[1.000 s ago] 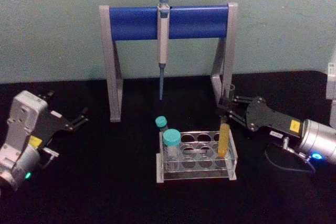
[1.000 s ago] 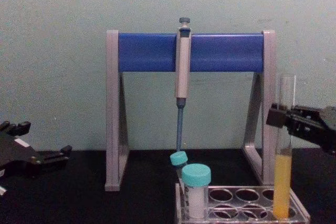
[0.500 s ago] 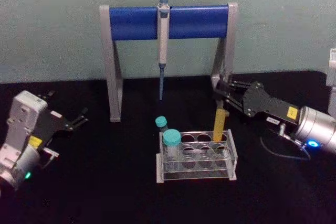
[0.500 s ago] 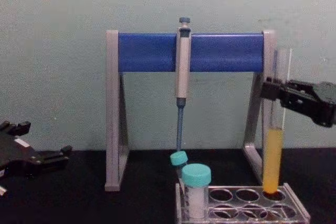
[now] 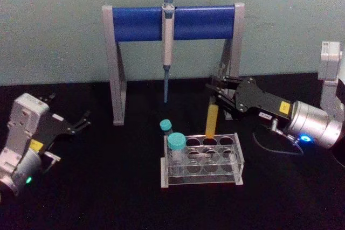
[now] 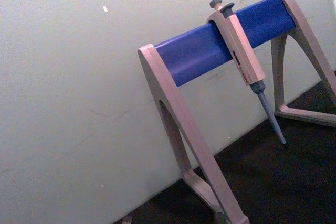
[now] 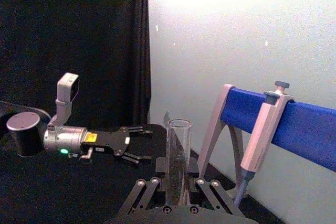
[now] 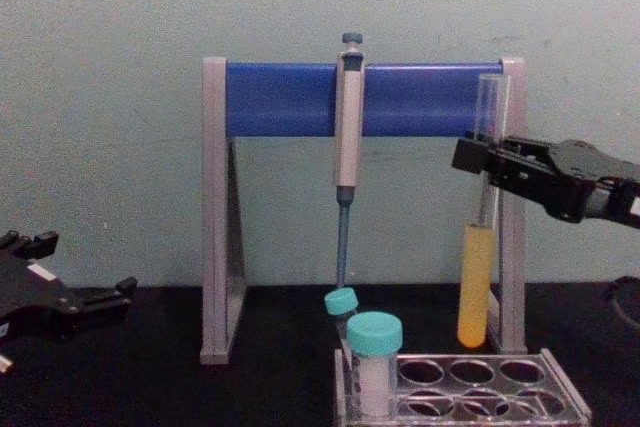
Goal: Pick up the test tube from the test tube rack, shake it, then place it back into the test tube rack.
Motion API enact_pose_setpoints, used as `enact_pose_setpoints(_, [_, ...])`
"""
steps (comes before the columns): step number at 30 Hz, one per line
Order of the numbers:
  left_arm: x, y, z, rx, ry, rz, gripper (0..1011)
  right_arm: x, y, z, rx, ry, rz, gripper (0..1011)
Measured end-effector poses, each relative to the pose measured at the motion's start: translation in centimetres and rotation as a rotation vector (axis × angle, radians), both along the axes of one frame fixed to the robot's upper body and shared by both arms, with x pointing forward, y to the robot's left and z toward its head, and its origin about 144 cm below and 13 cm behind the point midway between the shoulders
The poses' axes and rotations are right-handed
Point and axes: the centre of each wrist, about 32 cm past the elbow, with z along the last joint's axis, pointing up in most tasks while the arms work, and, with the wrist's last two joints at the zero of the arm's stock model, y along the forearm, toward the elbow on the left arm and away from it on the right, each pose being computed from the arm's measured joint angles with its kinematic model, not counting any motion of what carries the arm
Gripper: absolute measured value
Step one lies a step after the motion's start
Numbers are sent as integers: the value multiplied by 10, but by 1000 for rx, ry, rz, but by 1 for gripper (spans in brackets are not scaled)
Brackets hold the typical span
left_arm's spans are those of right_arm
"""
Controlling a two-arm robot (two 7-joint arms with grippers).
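Note:
The test tube [image 5: 211,120] hangs upright in the air, yellow liquid in its lower part, its round bottom just above the back row of the test tube rack [image 5: 239,158]. My right gripper [image 5: 216,92] is shut on the tube's clear upper part. From the chest, the test tube [image 8: 476,287] is clear of the test tube rack [image 8: 565,398], held by the right gripper [image 8: 482,158]. The right wrist view looks up the test tube [image 7: 178,156] between the right gripper's fingers [image 7: 148,188]. My left gripper [image 5: 82,122] rests open at the left, away from the rack.
A grey-and-blue pipette stand [image 5: 172,22] stands behind the rack, with a grey pipette [image 5: 166,47] hanging from its bar. Two teal-capped vials [image 5: 176,144] sit in the rack's left end. The black table [image 5: 108,187] meets a pale wall behind.
My right gripper has lifted the test tube out of the rack's right-hand hole and carried it up and to the left. The left arm has not moved.

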Motion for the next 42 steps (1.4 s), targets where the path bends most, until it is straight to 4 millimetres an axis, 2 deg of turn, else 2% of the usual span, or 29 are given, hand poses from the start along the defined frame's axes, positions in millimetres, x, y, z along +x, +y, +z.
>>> enact_pose_setpoints(42, [0,0,0,0,0,0,1001,2,3,0,0,-6,-2,232])
